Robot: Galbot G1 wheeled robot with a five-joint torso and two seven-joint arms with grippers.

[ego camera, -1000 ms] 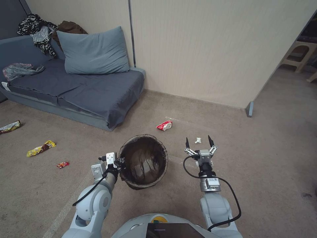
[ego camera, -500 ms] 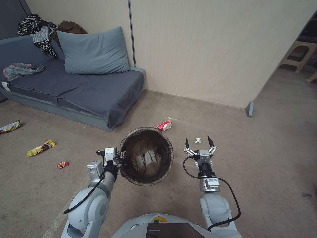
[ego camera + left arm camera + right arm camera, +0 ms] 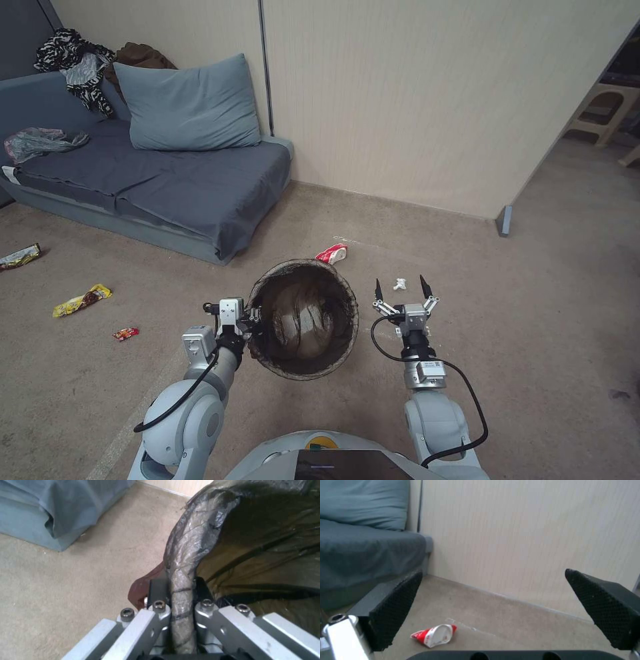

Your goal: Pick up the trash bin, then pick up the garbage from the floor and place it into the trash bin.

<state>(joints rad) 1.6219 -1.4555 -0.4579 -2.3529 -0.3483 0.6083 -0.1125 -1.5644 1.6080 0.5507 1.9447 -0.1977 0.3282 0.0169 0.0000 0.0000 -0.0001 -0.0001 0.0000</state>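
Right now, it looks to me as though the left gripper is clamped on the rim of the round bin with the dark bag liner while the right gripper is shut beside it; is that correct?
Not quite: the right gripper is open, its black fingers spread wide apart in the right wrist view. The left gripper is indeed clamped on the rim of the round bin with the dark bag liner.

A blue-grey sofa (image 3: pixel 153 180) with a pillow (image 3: pixel 190 103) and heaped clothes (image 3: pixel 77 63) stood against pale panelled walls (image 3: pixel 427 100) on beige carpet (image 3: pixel 547 320).

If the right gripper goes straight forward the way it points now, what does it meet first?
Probably the white tissue, on the floor just beyond the open right gripper. Its height above the floor is unclear, so it may pass over toward the wall.
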